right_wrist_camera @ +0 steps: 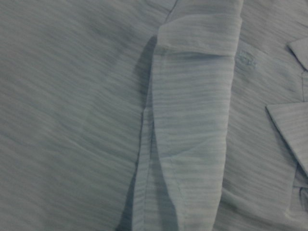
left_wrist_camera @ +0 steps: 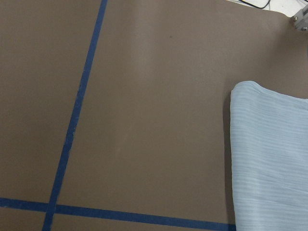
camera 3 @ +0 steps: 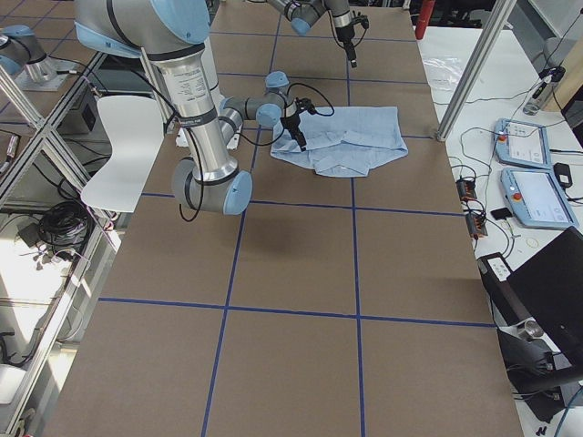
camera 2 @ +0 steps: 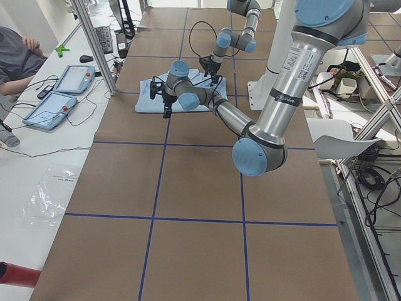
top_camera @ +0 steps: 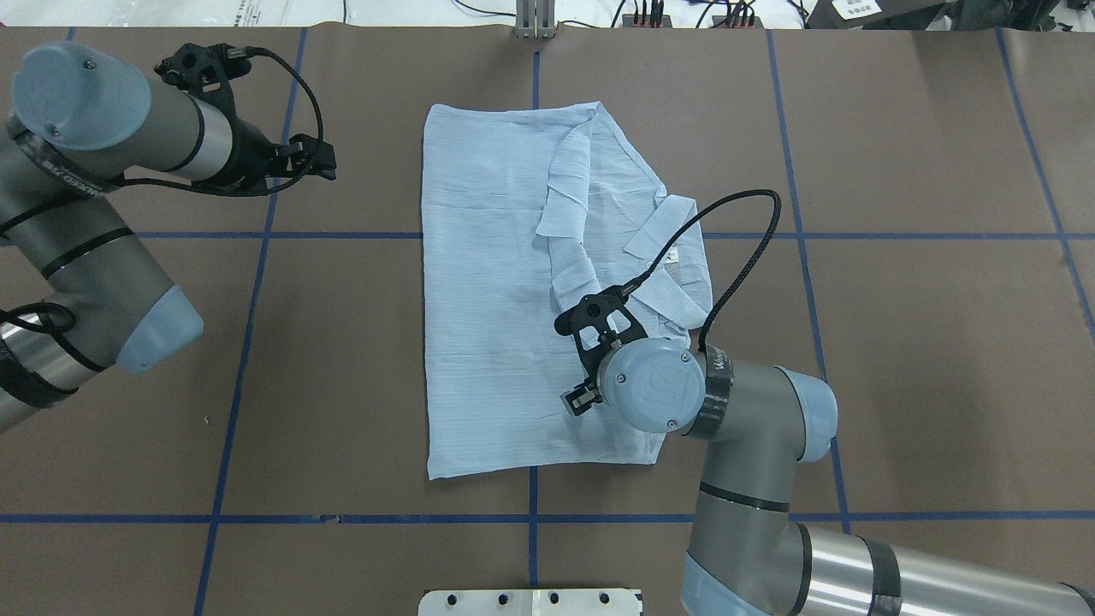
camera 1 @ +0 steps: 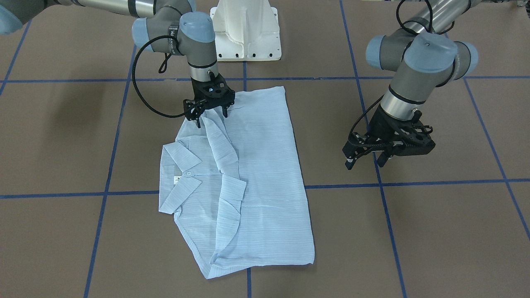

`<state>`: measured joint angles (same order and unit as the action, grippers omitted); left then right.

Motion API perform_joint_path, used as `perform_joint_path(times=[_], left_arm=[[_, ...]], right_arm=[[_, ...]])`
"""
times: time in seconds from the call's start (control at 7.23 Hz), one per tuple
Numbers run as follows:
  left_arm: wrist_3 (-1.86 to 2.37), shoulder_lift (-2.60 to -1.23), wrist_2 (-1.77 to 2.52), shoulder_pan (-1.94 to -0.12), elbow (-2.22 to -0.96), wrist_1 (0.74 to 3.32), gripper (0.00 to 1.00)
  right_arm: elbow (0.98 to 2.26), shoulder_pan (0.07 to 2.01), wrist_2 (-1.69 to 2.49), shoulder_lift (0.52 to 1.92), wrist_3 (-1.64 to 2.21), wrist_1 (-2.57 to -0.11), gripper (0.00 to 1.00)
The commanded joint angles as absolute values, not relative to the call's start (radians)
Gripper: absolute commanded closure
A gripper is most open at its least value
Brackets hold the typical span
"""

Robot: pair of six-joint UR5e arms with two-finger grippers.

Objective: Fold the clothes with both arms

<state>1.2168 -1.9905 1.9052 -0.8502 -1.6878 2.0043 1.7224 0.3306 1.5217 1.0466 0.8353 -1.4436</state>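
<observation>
The shirt [camera 1: 265,165] lies folded into a long rectangle on the brown worktop [camera 1: 434,231], collar [camera 1: 178,174] toward the robot's right and a sleeve doubled back along its middle. The right gripper [camera 1: 211,118] stands at the shirt's corner nearest the robot. Its fingers [camera 1: 198,121] are spread, with their tips at the fabric and nothing pinched between them. The left gripper [camera 1: 366,162] hangs off the shirt's opposite long edge, apart from the cloth, its fingers [camera 1: 348,163] likewise released. Blue tape lines [camera 1: 434,182] pass under the shirt. The white pedestal base [camera 1: 246,29] stands just behind it. Beyond the shirt's far edge, a seated person [camera 2: 15,59] and control tablets [camera 2: 75,78] occupy a white bench.
</observation>
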Motion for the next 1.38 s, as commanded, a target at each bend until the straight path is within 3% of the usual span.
perform_joint_path(times=[0.0, 0.42, 0.83, 1.11, 1.25], left_arm=[[1.216, -1.993, 1.905, -0.85, -1.687, 2.003, 0.0], [1.223, -2.003, 1.905, -0.833, -1.681, 2.003, 0.0], [1.229, -2.008, 1.905, -0.827, -1.684, 2.0, 0.0], [1.224, -2.009, 1.905, -0.827, -1.683, 2.002, 0.0], [1.22, -2.011, 1.905, -0.827, -1.681, 2.002, 0.0]], right_arm=[[1.713, 0.348, 1.52, 1.064, 0.79, -1.448, 0.0], [1.73, 0.449, 1.561, 1.145, 0.691, -1.437, 0.0], [1.937, 0.575, 1.657, 1.409, 0.568, -1.434, 0.0], [1.881, 0.635, 1.739, 1.261, 0.575, -1.439, 0.0], [1.774, 0.634, 1.738, 1.13, 0.577, -1.437, 0.0]])
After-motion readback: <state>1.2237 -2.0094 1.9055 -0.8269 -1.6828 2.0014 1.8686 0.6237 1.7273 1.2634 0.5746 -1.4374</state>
